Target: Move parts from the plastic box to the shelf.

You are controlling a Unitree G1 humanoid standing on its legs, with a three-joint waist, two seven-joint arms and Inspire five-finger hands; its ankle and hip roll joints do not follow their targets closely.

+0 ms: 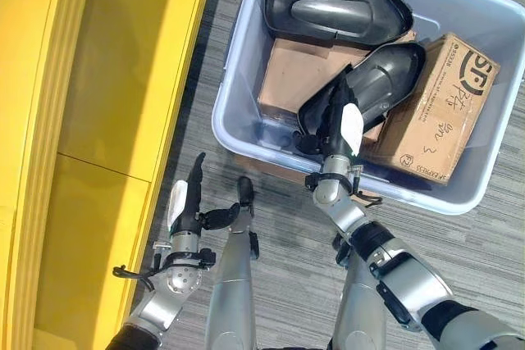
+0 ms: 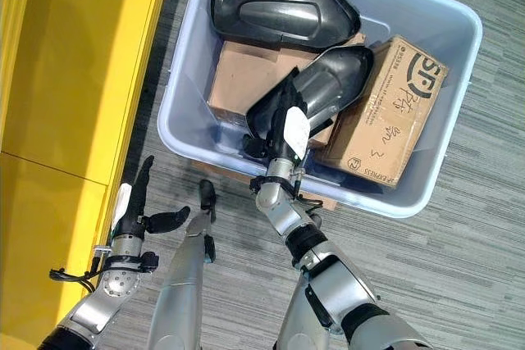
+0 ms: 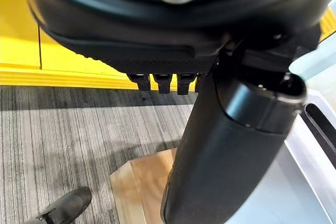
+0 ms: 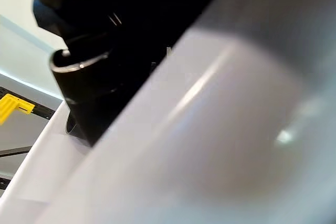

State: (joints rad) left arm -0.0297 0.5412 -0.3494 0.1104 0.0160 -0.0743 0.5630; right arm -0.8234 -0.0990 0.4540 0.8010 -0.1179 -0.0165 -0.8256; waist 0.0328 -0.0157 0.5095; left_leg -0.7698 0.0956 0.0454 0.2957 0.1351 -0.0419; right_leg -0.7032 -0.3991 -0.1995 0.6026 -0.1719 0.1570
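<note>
Left eye view gives you the plastic box on the grey floor, with the yellow shelf along its left side. Inside the box you have two dark moulded parts: one lies at the far end, and the nearer part rests tilted across a flat cardboard sheet and against a brown cardboard carton at the right. Your right hand is reached over the near wall of the box and sits at the lower end of that nearer part, thumb with its white cover lying on the part; you cannot tell from these views whether the fingers have closed round it, since they are hidden behind the part's edge. Your left hand hangs over the floor between the shelf and the box, fingers straight and thumb spread, holding nothing. Your own dark foot shows in the left wrist view.
</note>
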